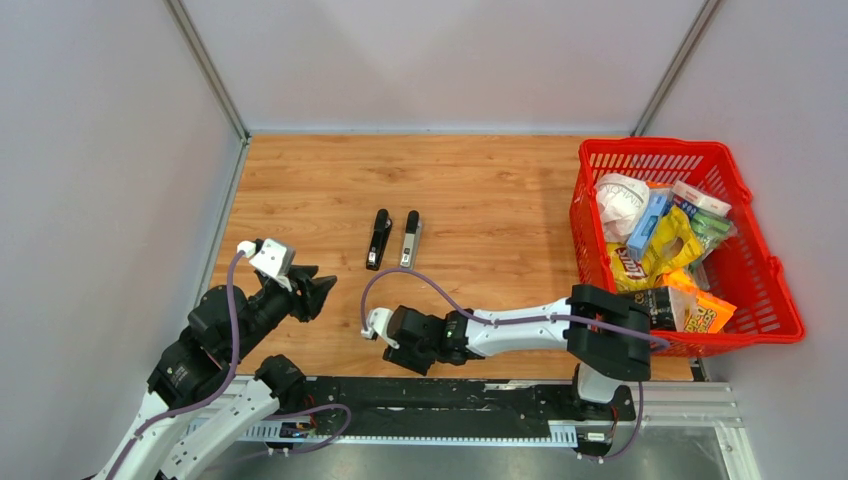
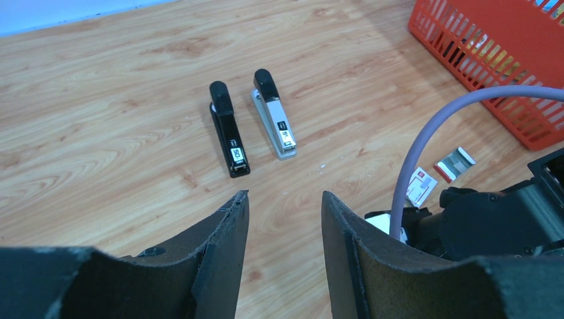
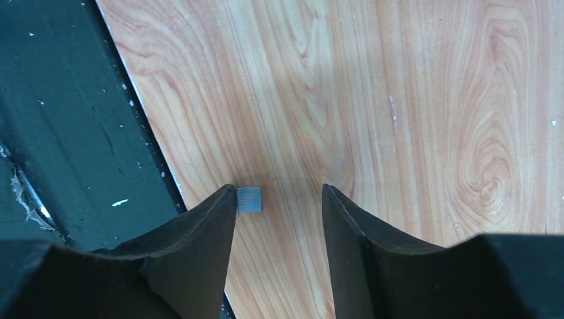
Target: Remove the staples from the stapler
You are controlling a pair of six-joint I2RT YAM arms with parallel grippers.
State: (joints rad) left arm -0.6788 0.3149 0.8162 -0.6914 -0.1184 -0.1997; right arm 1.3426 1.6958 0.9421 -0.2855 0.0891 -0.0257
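Two staplers lie side by side mid-table, one black [image 1: 378,240] [image 2: 228,129] and one grey [image 1: 410,238] [image 2: 275,114], both closed. My left gripper [image 1: 318,293] [image 2: 284,196] is open and empty, above the table short of the staplers. My right gripper [image 1: 405,350] [image 3: 279,193] is open and points down at the table's near edge. A tiny silvery-grey square bit of staples [image 3: 249,199] lies on the wood right beside the tip of its left finger [image 3: 223,206]. I cannot tell whether they touch.
A red basket [image 1: 590,200] [image 2: 492,53] full of packets stands at the right. A small red-and-white box [image 2: 421,186] and a red, grey and white piece [image 2: 455,163] lie by the right arm. The black base rail [image 3: 66,133] runs along the near edge.
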